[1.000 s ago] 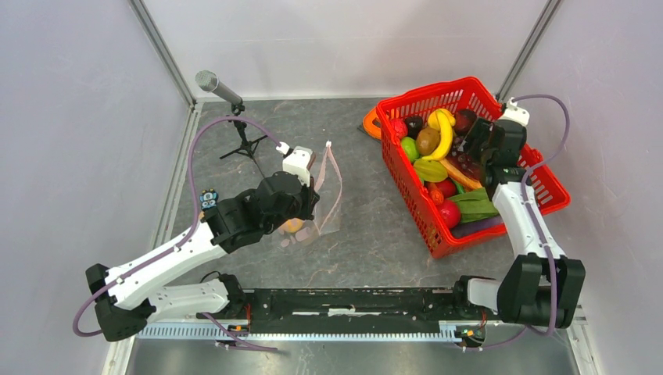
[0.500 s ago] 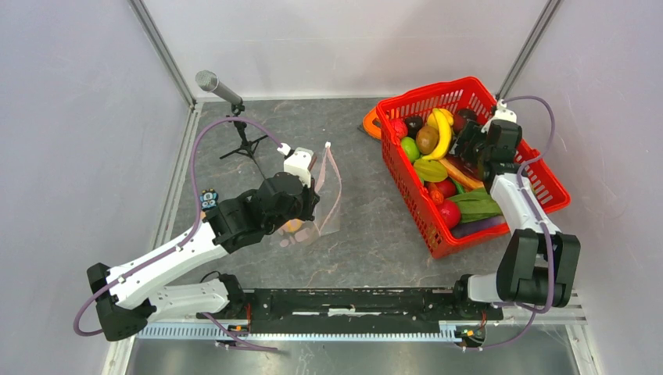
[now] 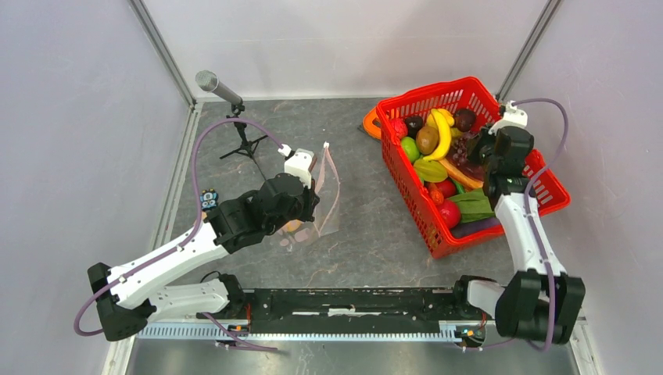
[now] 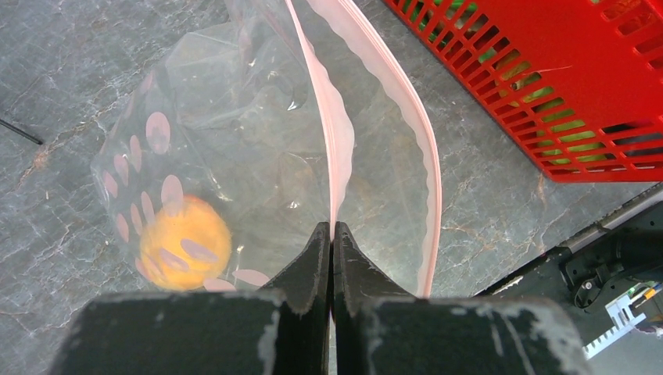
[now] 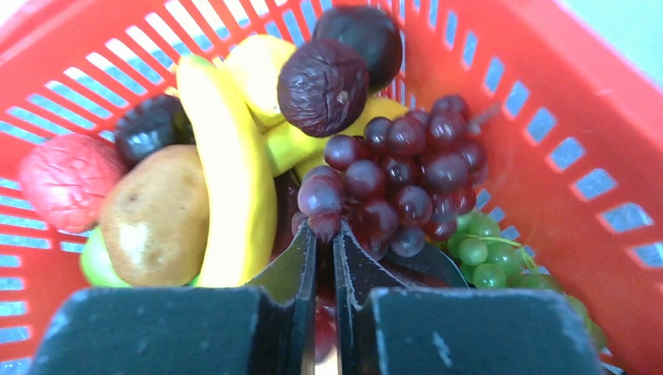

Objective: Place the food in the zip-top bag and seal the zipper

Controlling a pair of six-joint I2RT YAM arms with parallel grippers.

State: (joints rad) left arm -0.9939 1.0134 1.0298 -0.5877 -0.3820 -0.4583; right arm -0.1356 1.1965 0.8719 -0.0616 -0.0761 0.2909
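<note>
On the left, the left pincer [image 4: 330, 234] is pressed together on one lip of the bag [image 4: 234, 117]. It pinches the pink zipper strip [image 4: 336, 133], so the mouth gapes open over the worktop [image 4: 62, 94], and the other lip bows away to the right. The bag is clear film printed with pale pink dots, and one orange [image 4: 185, 242] lies at its bottom. It looks thin, limp and slippery, and is likely to fold or close on itself. The strip is the stiffer part and the sensible place to hold it.

Well apart on the right stands the red basket [image 5: 547, 101], heaped full. The right pincer [image 5: 323, 238] is down inside it, its jaws nearly together on the lowest berry of the purple grapes [image 5: 406, 180], just beside a banana [image 5: 227, 195]. The grapes are glossy, dark and knobbly. If they are plastic, they should be light and hard. The cluster may swing or slip from a hold on one round berry, so the stem would be surer.
</note>
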